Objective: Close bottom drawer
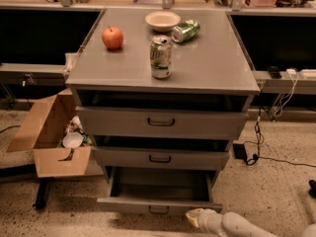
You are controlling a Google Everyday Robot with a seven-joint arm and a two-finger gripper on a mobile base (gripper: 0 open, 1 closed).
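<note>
The grey cabinet's bottom drawer (158, 204) stands pulled well out, its shallow grey tray bare inside, with a small dark bar handle (159, 210) on the slim front panel. The middle drawer (160, 158) and the top drawer (160, 122) stick out a little. My gripper (193, 217) comes in from the bottom right on a white arm. Its pale tip sits just right of the bottom drawer's handle, at the front panel's lower edge.
On the cabinet top stand an apple (112, 37), an upright green can (161, 57), a lying can (185, 30) and a bowl (162, 20). An open cardboard box (49, 137) sits on the floor at left. Cables and a power brick (240, 151) lie at right.
</note>
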